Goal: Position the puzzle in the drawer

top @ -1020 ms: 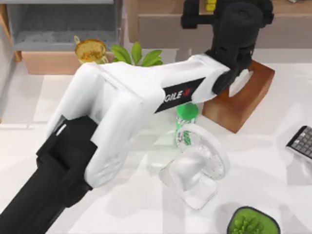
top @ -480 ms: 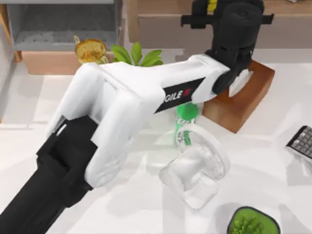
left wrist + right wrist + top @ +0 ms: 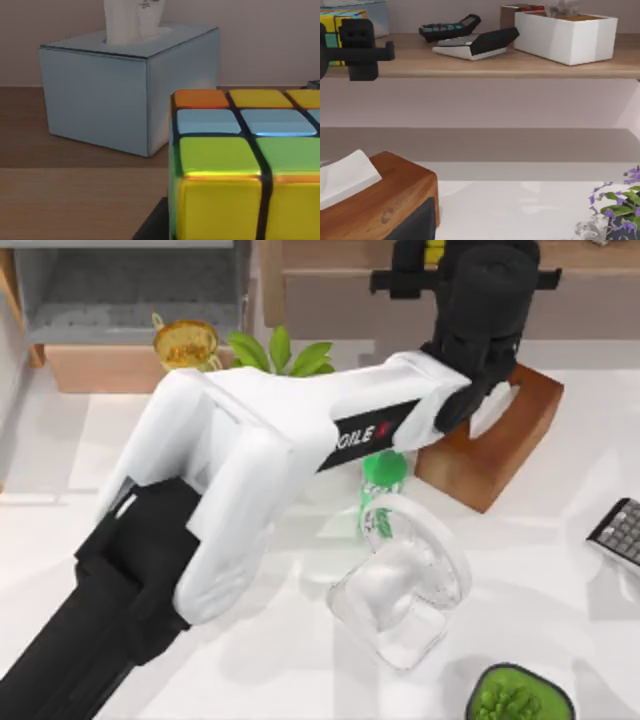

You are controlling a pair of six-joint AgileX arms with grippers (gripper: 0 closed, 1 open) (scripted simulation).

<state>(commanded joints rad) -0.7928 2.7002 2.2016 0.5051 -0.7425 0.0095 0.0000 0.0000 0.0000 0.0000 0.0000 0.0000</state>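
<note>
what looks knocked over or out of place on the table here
The clear fan stands upright on its base near the table's middle, beside the green bottle. The puzzle sits on the wooden shelf at the left hand, not in the drawer.

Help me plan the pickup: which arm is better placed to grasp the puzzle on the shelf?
Left. The left gripper is already at the wooden shelf, right at the puzzle, which looms close in its wrist view. The right wrist view sees the puzzle from farther off.
</note>
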